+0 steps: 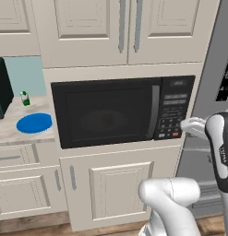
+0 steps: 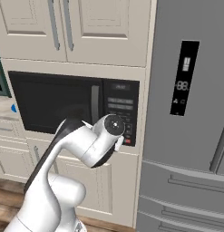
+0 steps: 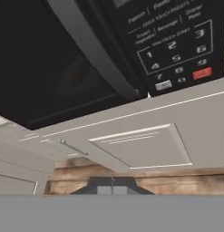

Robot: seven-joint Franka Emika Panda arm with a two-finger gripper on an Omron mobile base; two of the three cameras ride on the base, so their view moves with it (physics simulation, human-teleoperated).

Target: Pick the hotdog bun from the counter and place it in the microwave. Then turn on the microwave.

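My arm rises from the base, bends at the elbow and reaches forward, putting my gripper [image 1: 185, 124] just beside the button panel [image 1: 174, 109] at the right of the microwave [image 1: 120, 110]. My fingers [image 3: 112, 186] are pressed together with nothing between them. The hand camera looks past them at the keypad, its red button [image 3: 202, 73] and the cream cabinet door [image 3: 140, 147] below. The microwave door is closed; I cannot make out the bun behind its dark glass. The blue plate [image 1: 34, 122] lies on the counter [image 1: 9, 131] to the left.
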